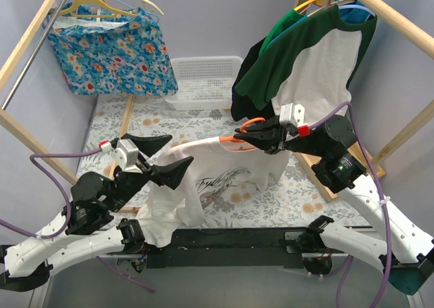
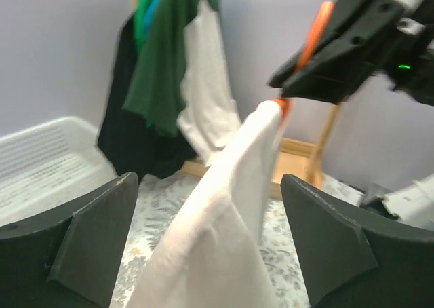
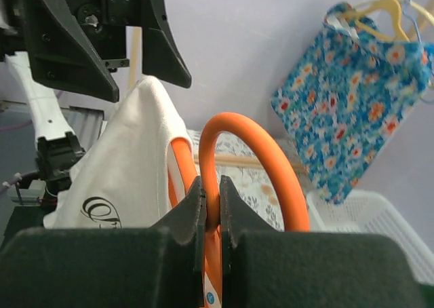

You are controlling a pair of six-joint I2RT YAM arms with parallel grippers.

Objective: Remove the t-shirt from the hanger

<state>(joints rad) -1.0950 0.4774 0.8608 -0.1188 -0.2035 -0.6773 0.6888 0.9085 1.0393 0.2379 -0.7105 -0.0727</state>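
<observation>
- The desk [image 1: 264, 203] is covered by a pale flower-patterned cloth and fills the middle of the top view, from the arm bases to the far wall.
- A wooden rack [image 1: 400, 22] frames the desk, with slanting beams rising on the left and right sides.
- The white t-shirt [image 1: 196, 179] hangs above the middle of the desk. Its upper edge lies over the orange hanger [image 3: 268, 148] at centre right. The cloth slopes down to the left and near, and its lower folds hang beside the left arm by the near edge. A dark script print shows on its front.
- A green and white shirt [image 1: 305, 57] hangs from the far right of the rack, with a dark garment behind it.
- A blue flowered garment [image 1: 108, 47] hangs on a yellow hanger at the far left.
- A white slatted basket [image 1: 203, 77] sits on the desk against the far wall, between the two hanging garments.
- The left end effector [image 1: 166, 157] is spread wide at the left of the t-shirt. In the left wrist view a ridge of white cloth runs between its fingers, with a gap showing on either side.
- The right end effector [image 1: 247, 133] is pressed together on the hanger's curved hook and holds it off the desk.
- The hanger's orange end peeks out of the t-shirt's top fold, just below the right end effector.
</observation>
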